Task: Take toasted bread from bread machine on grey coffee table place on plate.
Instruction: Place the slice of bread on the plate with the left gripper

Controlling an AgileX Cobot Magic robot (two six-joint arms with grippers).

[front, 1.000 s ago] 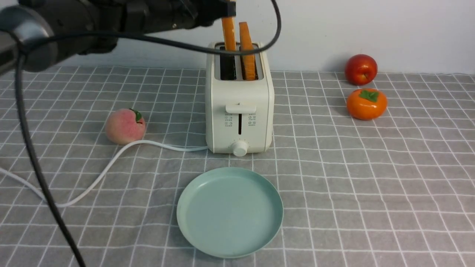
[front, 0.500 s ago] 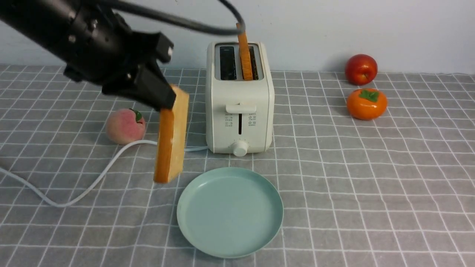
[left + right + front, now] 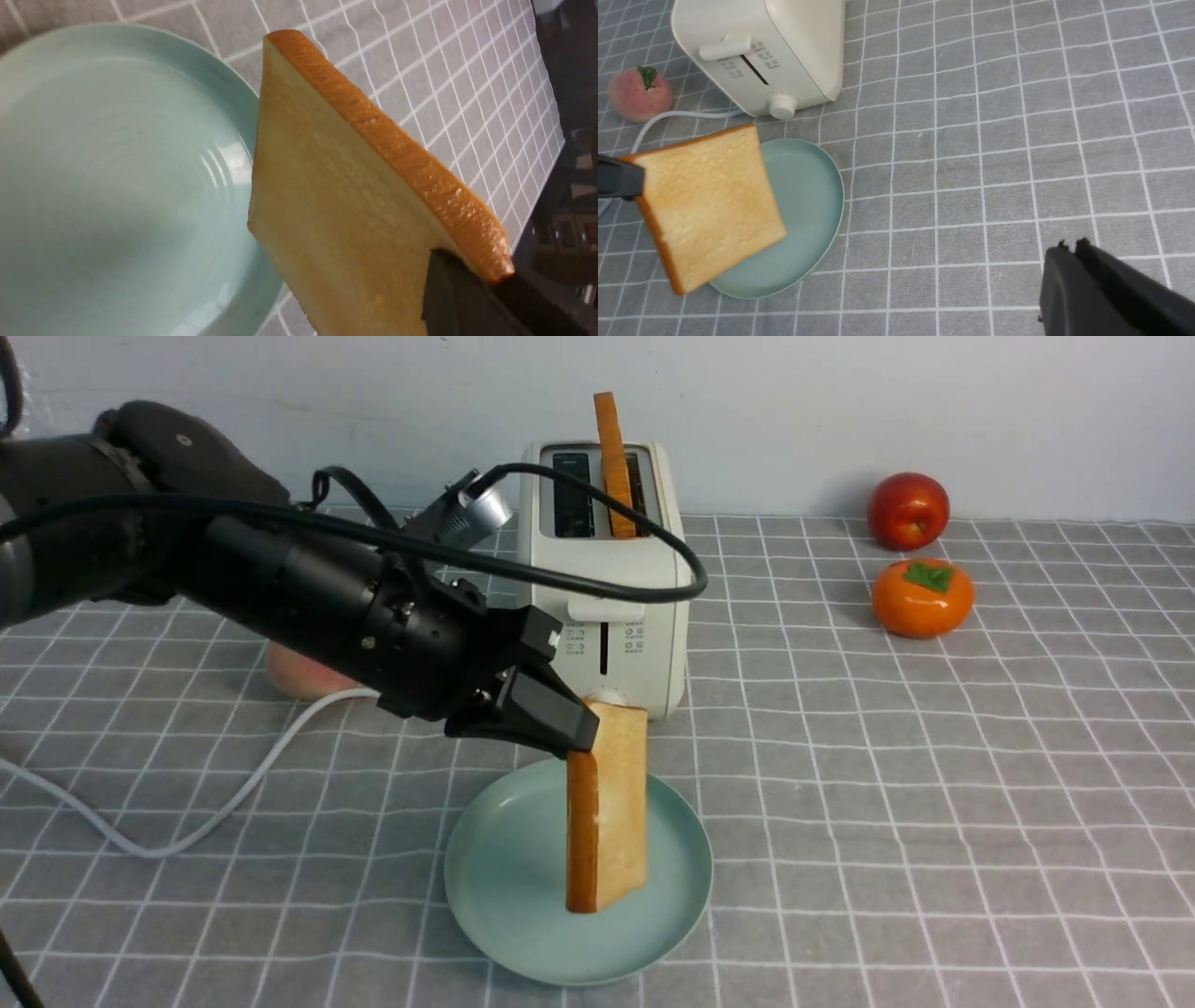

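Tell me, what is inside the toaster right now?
One slice of toast stands up out of the toaster's right slot. The left slot looks dark and empty, though its bottom is hidden from view.

A: We've got a plain, pale bluish-white wall (image 3: 934, 411) running across the whole back of the front view.

B: And below it we see the grey coffee table (image 3: 934, 803), its grey cloth crossed by a thin white grid and softly wrinkled.

A: The light's even for us, the shadows faint.

B: On the left wrist view we catch the cloth's edge, and past it a dark stretch (image 3: 574, 70) with blurred brownish shapes (image 3: 558, 233). We can't tell what they are.
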